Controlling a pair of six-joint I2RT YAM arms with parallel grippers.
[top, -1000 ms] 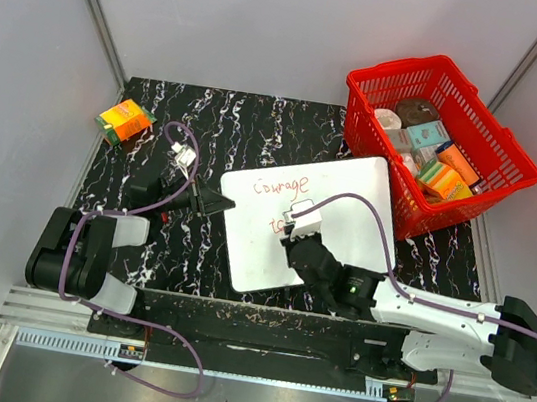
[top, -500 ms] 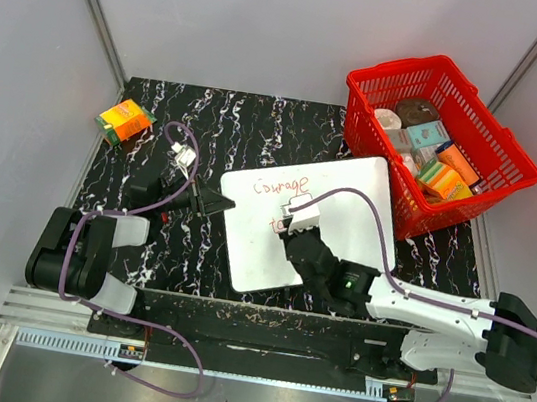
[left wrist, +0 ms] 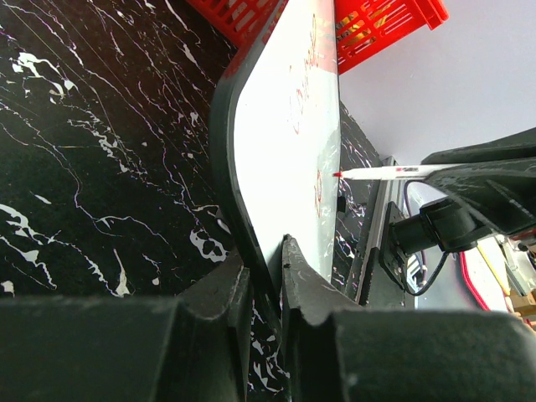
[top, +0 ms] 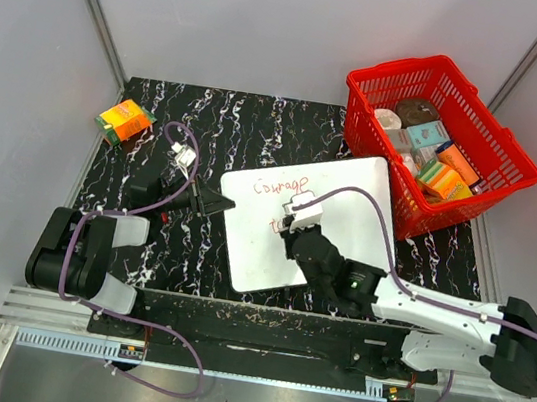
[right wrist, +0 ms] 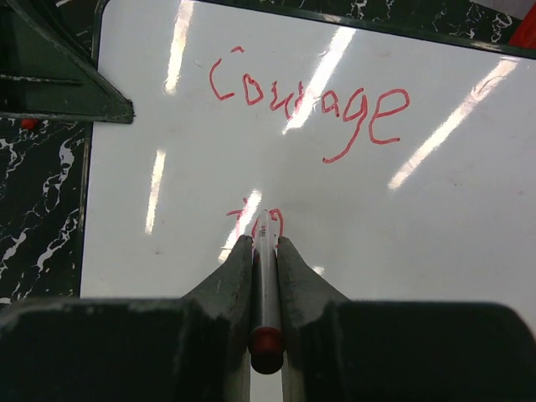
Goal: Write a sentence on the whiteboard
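Note:
The whiteboard [top: 347, 218] lies tilted on the black marble table, with red writing [right wrist: 310, 105] reading "Courage" and below it "to" [right wrist: 251, 219]. My left gripper [top: 216, 201] is shut on the board's left edge [left wrist: 230, 167]. My right gripper [top: 290, 227] is over the board's middle, shut on a red marker [right wrist: 265, 285] whose tip is at the "to". In the left wrist view the marker [left wrist: 385, 172] points at the board face [left wrist: 285, 151].
A red basket [top: 483, 188] of boxes and packets stands at the back right, touching the board's far corner. An orange box [top: 124, 121] lies at the table's back left. The table's front edge runs just below the board.
My right gripper with the marker has shifted slightly on the second line by the "to". The left gripper and the board have not moved.

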